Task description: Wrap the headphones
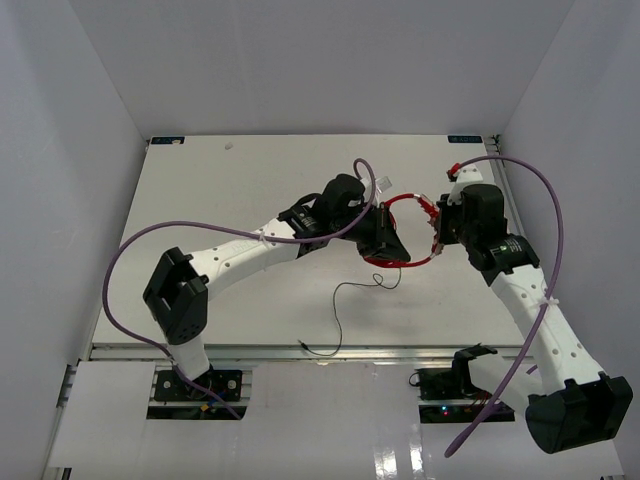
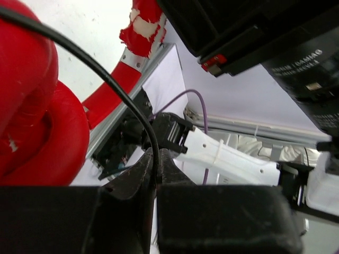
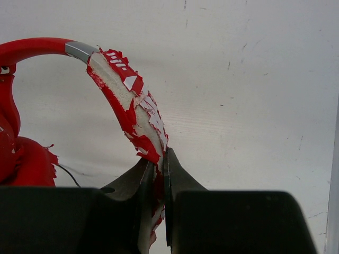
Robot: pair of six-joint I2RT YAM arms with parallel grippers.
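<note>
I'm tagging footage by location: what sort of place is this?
Probably a lab robot cell: a white table boxed in by plain white panels, a left arm and a right arm mounted at its near edge, red headphones between them.

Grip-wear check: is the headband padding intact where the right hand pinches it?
No: the headband covering is torn and flaking, with pale foam exposed, at the right hand.

Left arm (image 1: 235, 250), right arm (image 1: 530, 300) extended, converging. Left gripper (image 2: 155, 161) pinches cord (image 2: 106, 79); right gripper (image 3: 161, 159) clamps headband (image 3: 127, 100).
</note>
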